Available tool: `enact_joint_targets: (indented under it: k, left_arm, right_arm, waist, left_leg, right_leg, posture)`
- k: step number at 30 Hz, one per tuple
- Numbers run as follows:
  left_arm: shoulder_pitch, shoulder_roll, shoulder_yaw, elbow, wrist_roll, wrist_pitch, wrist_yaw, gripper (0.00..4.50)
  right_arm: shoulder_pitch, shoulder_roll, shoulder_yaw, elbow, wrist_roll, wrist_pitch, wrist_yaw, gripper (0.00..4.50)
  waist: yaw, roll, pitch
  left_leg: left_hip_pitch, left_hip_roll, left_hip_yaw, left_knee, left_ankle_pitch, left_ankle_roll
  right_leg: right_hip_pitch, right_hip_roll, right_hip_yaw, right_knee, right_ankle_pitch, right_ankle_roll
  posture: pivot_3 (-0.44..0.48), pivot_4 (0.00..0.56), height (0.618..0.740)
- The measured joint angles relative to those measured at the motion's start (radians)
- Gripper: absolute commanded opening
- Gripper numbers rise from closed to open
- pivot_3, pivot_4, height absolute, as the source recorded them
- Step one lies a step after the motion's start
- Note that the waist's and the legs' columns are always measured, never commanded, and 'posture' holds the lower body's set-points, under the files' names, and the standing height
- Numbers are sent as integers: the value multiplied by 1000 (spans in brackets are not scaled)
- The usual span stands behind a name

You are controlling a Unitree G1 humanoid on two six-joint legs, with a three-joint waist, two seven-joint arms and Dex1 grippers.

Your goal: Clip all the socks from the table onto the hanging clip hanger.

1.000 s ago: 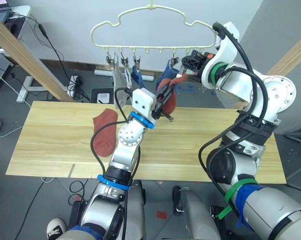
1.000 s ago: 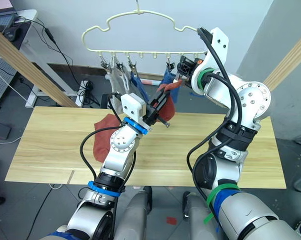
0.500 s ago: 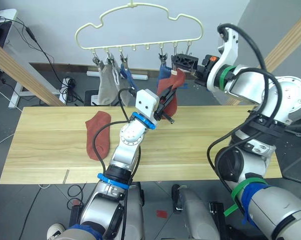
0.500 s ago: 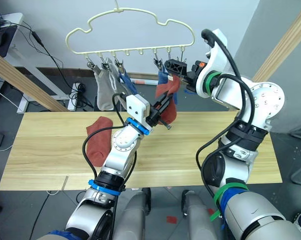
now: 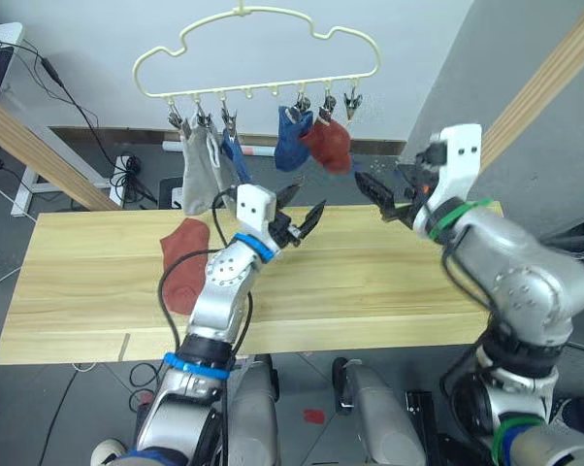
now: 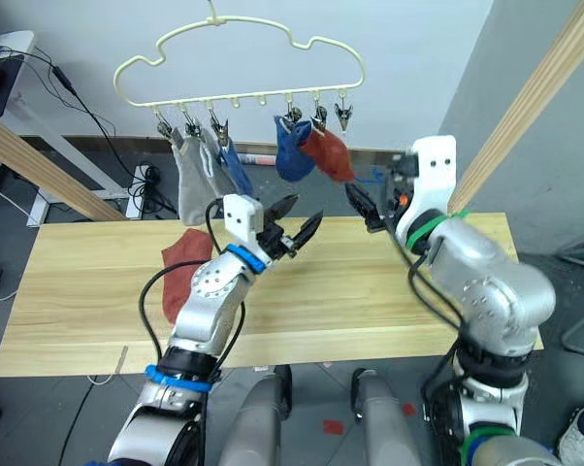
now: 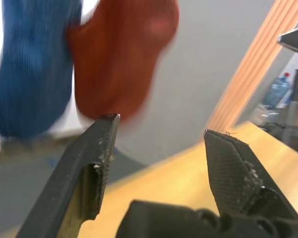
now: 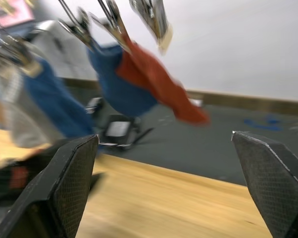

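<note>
**Left eye view: five socks clipped, one left on the table**

Both pairs of jaws are seen spread wide and empty. The left gripper (image 5: 297,207) is held above the middle of the table (image 5: 389,282), just below the hanging socks; the right gripper (image 5: 377,192) is poised over the far edge, a little below and to the right of the row. Seen along the left fingers (image 7: 89,163), black pads with a finely ridged face are parted, with the hung rust-red sock (image 5: 327,144) beyond them.

That sock hangs from a metal clip on the clip hanger (image 5: 258,58), a thin pale-yellow wire bent into a cloud outline. Beside it a blue sock (image 5: 292,139) is pinned, then another blue sock (image 5: 236,158) and two light grey socks (image 5: 200,165) at the left end. One clip (image 5: 351,100), at the right end, is left bare.

The last sock (image 5: 180,267), a soft rust-red knit, lies crumpled flat on the pale planks, left of the left arm. The step in hand is judged to be the turn back to the table. A reach down and a pinch on that limp fabric are called for next, most readily by the left gripper.
</note>
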Motion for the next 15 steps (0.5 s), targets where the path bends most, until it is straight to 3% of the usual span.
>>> enact_joint_targets:
  k: [2, 5, 8, 10, 11, 15]
  left_arm:
    - [23, 24, 33, -88, -23, 112, 34, 2959]
    - [34, 96, 85, -202, -100, 245, 13, 2959]
    - [33, 152, 144, -269, -262, 337, -90, 2959]
    - [17, 177, 174, -292, -342, 374, -138, 2959]
    - [15, 199, 182, -304, -361, 385, -152, 2959]
    - [9, 228, 187, -310, -373, 387, -169, 2959]
  right_arm:
    - [19, 22, 44, 0, -62, -99, -26, 3907]
    - [28, 73, 109, 3, -154, -235, -78, 2856]
    - [26, 122, 145, 37, -221, -319, -119, 2856]
    - [19, 147, 161, 76, -252, -362, -137, 2558]
    - [4, 158, 167, 107, -271, -390, -143, 2388]
    - [-50, 193, 169, 237, -329, -500, -161, 2388]
  waist:
    - [0, 0, 0]
    - [3, 0, 0]
    - [10, -1, 0]
    - [15, -1, 0]
    - [17, -1, 0]
    - [22, 0, 0]
  left_leg:
    - [0, 0, 0, 1, 0, -1]
    - [1, 0, 0, 0, 1, -2]
    - [2, 0, 0, 0, 3, -4]
    - [2, 0, -1, 1, 3, -5]
    - [2, 0, -1, 1, 3, -5]
    - [2, 0, 0, 0, 3, -5]
  right_leg:
    - [0, 0, 1, 0, 0, 0]
    - [0, 0, 1, 1, 0, 0]
    - [1, 0, 1, 0, 0, 0]
    - [2, 0, 0, -1, 0, 0]
    - [2, 0, 0, -1, 0, 0]
    - [2, -1, 0, -2, 0, 0]
  posture:
    - [89, 411, 740]
    - [104, 414, 740]
    - [115, 415, 740]
    - [126, 414, 740]
    - [129, 414, 740]
    - [137, 409, 740]
